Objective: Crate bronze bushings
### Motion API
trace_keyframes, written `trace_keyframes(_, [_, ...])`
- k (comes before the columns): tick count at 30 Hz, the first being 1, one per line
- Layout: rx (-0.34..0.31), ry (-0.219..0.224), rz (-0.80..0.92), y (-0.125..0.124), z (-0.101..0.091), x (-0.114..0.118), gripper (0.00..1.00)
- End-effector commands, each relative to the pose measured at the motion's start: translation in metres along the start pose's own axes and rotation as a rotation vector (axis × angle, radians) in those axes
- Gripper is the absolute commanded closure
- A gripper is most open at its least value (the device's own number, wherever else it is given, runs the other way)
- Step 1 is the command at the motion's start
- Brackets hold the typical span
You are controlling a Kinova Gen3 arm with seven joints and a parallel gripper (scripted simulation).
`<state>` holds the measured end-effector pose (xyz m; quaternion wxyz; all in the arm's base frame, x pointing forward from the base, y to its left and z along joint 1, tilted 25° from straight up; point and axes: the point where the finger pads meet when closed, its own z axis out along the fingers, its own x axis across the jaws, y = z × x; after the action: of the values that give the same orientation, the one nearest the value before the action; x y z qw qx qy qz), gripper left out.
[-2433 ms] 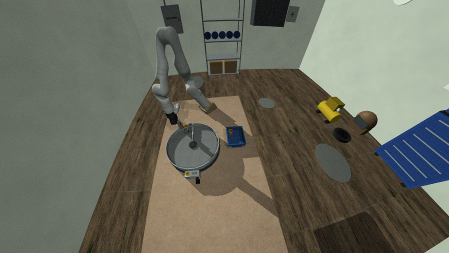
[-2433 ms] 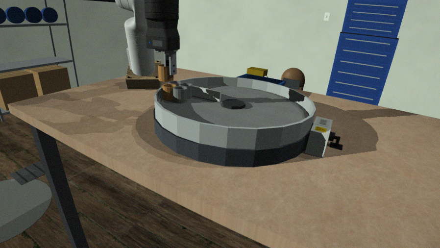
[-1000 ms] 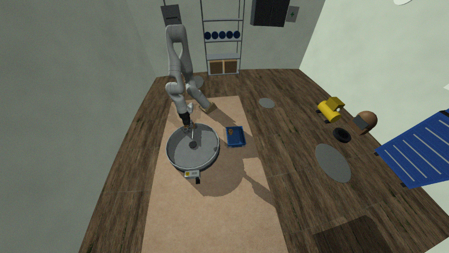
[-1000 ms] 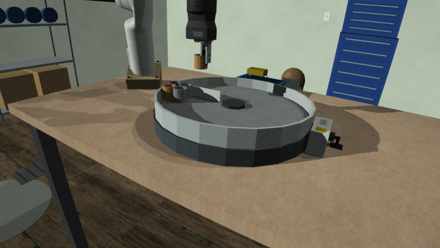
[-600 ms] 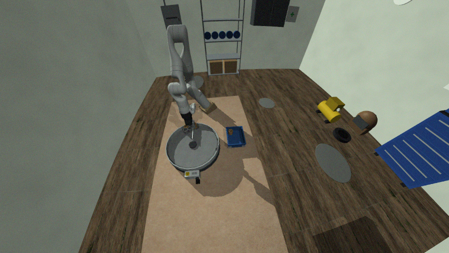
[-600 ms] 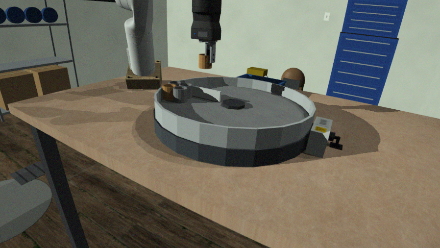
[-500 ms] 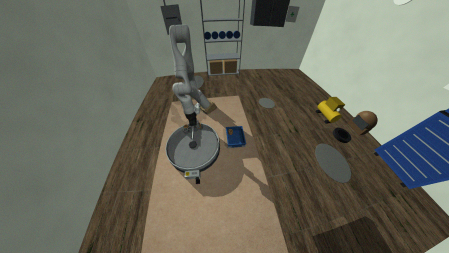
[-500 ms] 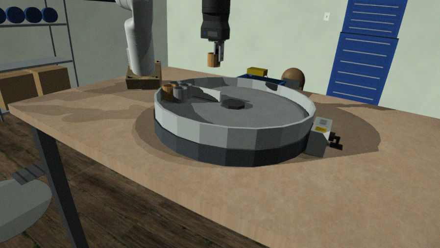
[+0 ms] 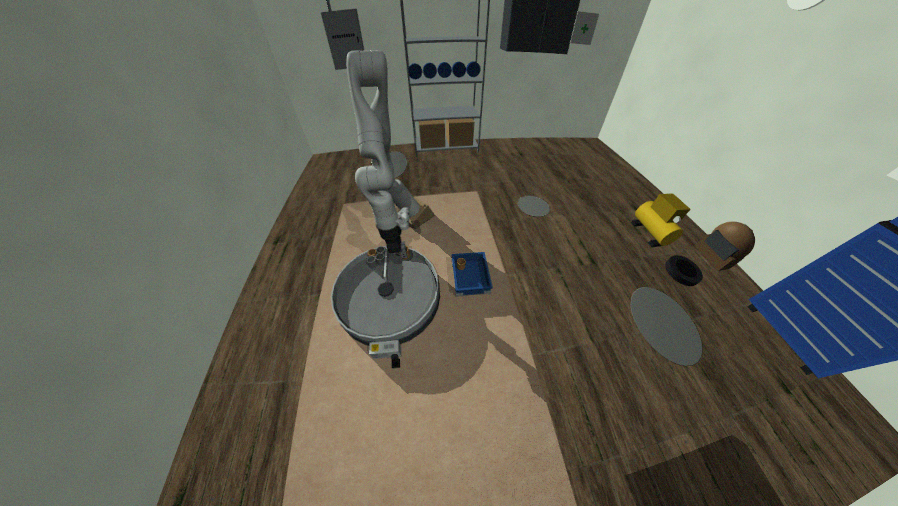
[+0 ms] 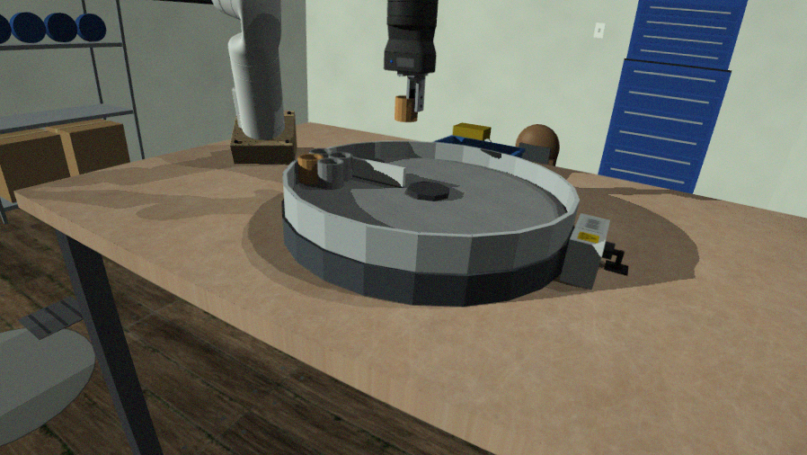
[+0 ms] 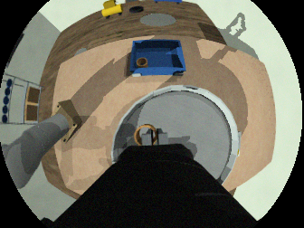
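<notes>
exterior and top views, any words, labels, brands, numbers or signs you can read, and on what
No words or numbers can be read.
Green cross, no text: pale wall box.
Yellow label and grey print, too small: grey control box.
Dark marks, too small: grey wall cabinet.

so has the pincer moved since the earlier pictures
Yes, the pincer has moved right in the exterior view, away from the robot's base and toward the blue crate.
</notes>
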<state>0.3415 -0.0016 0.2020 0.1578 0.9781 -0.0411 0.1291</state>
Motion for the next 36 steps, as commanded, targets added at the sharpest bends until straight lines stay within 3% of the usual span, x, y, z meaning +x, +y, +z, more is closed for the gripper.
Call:
trace_keyframes(1, [-0.023, 0.005, -0.007, -0.020, 0.002, 0.012, 1.00])
trace_keyframes(13, [-0.023, 0.005, -0.007, -0.020, 0.002, 0.012, 1.00])
trace_keyframes(18, [-0.022, 0.005, -0.008, -0.071, 0.002, 0.029, 1.00])
trace_keyframes(30, [-0.022, 0.005, -0.008, -0.071, 0.002, 0.029, 1.00])
trace_keyframes(35, [-0.021, 0.006, -0.009, -0.123, 0.003, 0.047, 1.00])
trace_keyframes(36, [-0.021, 0.006, -0.009, -0.123, 0.003, 0.047, 1.00])
